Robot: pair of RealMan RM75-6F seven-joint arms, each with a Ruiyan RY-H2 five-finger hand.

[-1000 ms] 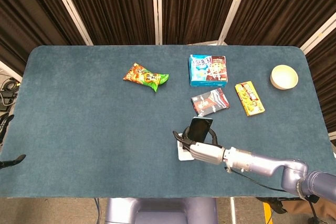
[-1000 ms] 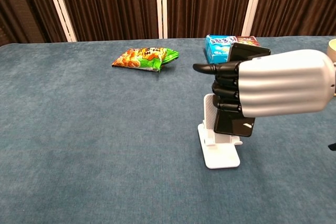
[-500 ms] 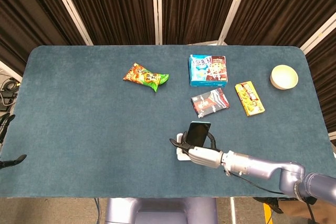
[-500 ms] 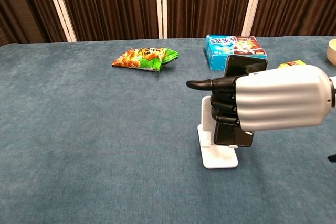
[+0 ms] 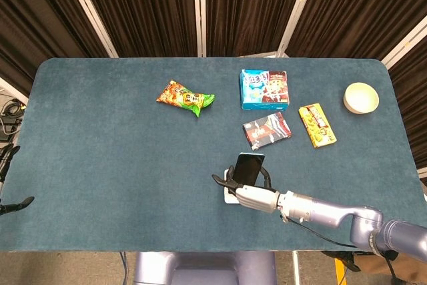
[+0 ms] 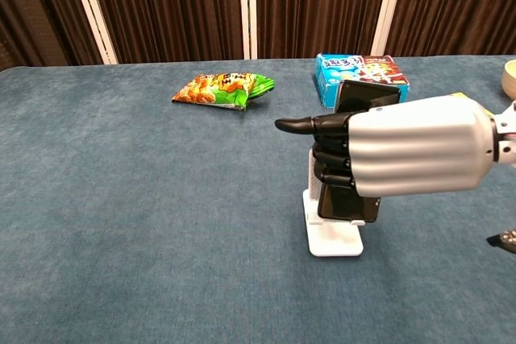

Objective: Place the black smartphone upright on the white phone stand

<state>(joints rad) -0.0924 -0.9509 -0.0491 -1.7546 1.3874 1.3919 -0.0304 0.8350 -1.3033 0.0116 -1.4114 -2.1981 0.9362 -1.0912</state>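
STEP: seat phone [image 6: 348,199] on stand [image 6: 332,235] | MY RIGHT HAND [image 6: 379,155]: fingers wrapped around phone | METHOD: I lower the bottom edge squarely onto the ledge, release gently.

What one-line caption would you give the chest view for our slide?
Right hand holds the black smartphone upright over the white phone stand on the blue table.

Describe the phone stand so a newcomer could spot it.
On the blue table, go to the near edge, right of centre, where the right robot hand holds the black smartphone. The white phone stand sits beneath it, the only plain white item, apart from the colourful snack packs.
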